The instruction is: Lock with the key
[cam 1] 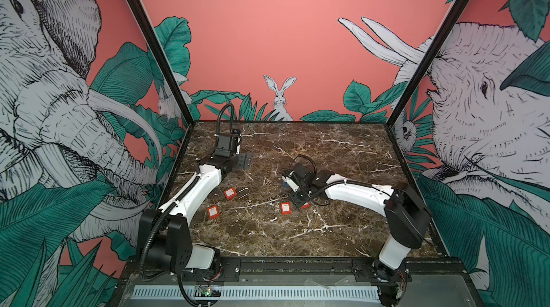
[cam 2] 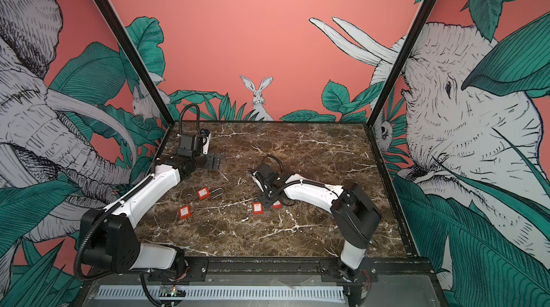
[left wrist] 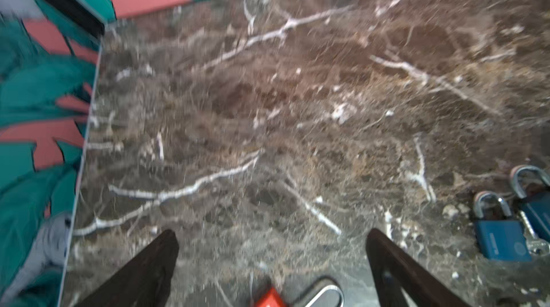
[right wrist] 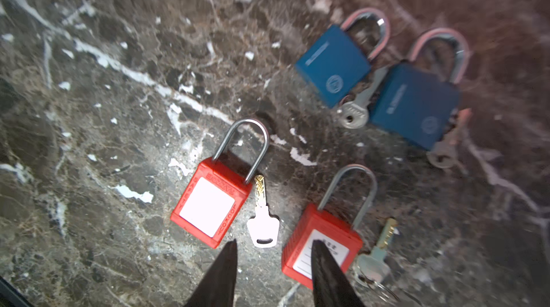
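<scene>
Your left arm (cam 1: 196,189) reaches forward along the left side, with its wrist facing the far left corner. Your left hand (left wrist: 271,232) has its fingers spread wide and nothing between them. Your right arm (cam 1: 357,193) folds inward toward the middle, forearm nearly level. Your right hand (right wrist: 275,243) points down, fingers partly apart, gripping nothing.

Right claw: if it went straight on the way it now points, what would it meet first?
Most likely the white-headed key, lying just ahead of the open right claw. Depth is unclear: the red padlock overlapped by one fingertip could be touched first.
</scene>
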Tool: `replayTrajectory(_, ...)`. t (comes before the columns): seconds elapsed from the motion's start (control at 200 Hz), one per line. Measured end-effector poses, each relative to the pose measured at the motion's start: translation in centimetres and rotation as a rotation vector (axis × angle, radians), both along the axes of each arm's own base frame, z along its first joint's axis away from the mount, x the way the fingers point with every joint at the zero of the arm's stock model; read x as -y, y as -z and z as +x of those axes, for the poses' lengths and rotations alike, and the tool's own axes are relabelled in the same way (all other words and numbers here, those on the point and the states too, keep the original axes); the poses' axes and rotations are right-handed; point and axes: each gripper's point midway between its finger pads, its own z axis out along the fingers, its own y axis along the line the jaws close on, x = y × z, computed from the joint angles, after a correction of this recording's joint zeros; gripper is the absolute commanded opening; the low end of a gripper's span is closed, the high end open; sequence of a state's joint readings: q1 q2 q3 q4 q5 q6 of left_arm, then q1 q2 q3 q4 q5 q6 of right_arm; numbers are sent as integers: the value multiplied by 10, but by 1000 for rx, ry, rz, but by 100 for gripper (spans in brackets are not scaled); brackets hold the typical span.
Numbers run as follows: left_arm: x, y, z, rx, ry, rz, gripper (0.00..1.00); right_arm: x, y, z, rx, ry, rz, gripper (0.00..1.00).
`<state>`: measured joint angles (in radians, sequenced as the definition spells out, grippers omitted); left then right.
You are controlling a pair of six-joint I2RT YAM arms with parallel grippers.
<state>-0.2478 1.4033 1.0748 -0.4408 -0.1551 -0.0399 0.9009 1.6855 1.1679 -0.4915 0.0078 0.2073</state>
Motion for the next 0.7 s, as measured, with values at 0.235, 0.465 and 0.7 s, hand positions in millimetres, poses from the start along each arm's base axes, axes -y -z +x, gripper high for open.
replayTrajectory(0.235,-14,52,-25,-260,-113,-11,98,17,-48,36,347,-32,-35,80)
replayTrajectory(0.465,-18,93,-40,-423,-185,-23,98,32,-56,58,548,-27,-122,87)
replayTrajectory(0.7,-22,118,-56,-504,-253,-87,97,34,-57,64,591,-10,-129,87)
